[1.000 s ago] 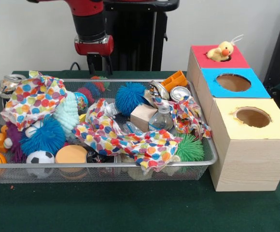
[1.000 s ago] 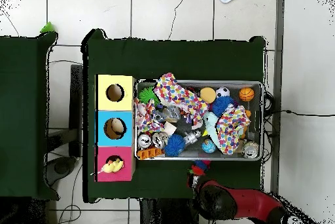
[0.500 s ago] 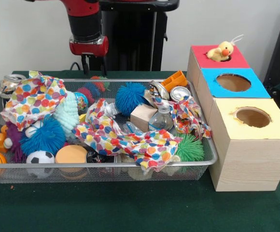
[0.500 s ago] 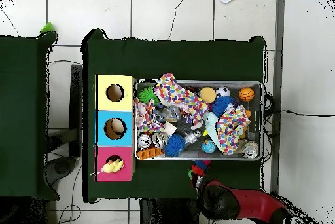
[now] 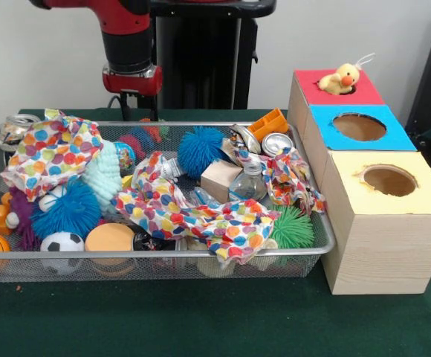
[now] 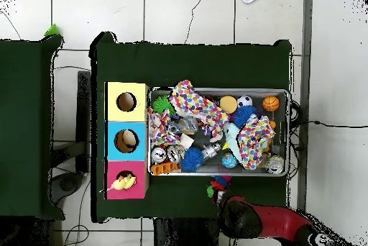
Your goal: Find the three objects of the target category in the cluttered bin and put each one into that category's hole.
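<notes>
A wire bin [image 5: 163, 255] [image 6: 215, 89] holds mixed clutter: blue spiky balls [image 5: 201, 149], a green spiky ball [image 5: 293, 227], small sport balls [image 5: 62, 243], a wooden block [image 5: 219, 178], a clear bottle [image 5: 249, 182], cans [image 5: 276, 143] and polka-dot cloths [image 5: 201, 212]. To its right stand three boxes with holes, red [image 5: 316, 93], blue [image 5: 394, 137] and yellow [image 5: 423, 197]. A yellow duck toy [image 5: 340, 78] [image 6: 123, 182] sits in the red box's hole. My gripper [image 5: 134, 105] hangs open and empty above the bin's far rim, left of middle. Just below it lies a long multicoloured spiky toy [image 5: 147, 132] [image 6: 218, 184].
A second green-covered table [image 6: 25, 128] stands beyond the boxes in the overhead view. Cables [image 6: 316, 124] run over the tiled floor beside the bin's end. The red arm [image 6: 269, 223] reaches in along the table's edge. The boxes stand taller than the bin.
The arm has shifted left in the front view, right in the overhead view, and dropped a little. Its gripper stays empty. Nothing in the bin has moved.
</notes>
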You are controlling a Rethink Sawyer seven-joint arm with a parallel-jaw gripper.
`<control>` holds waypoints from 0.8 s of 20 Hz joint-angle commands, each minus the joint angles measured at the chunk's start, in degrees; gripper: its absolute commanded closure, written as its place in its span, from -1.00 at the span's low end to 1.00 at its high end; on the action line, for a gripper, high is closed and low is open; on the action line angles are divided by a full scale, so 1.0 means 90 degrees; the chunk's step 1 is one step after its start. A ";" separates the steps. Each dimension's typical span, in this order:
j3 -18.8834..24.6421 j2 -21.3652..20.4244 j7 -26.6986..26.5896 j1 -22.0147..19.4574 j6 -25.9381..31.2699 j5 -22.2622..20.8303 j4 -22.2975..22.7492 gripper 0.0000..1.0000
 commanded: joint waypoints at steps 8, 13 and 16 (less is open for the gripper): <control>0.0215 0.0450 0.0770 -0.0009 -0.0654 0.0235 -0.0773 -1.00; 0.0048 0.0648 0.0876 0.0114 -0.0914 0.0249 -0.0903 -1.00; -0.0060 0.0793 0.0923 0.0202 -0.1149 0.0254 -0.0971 -1.00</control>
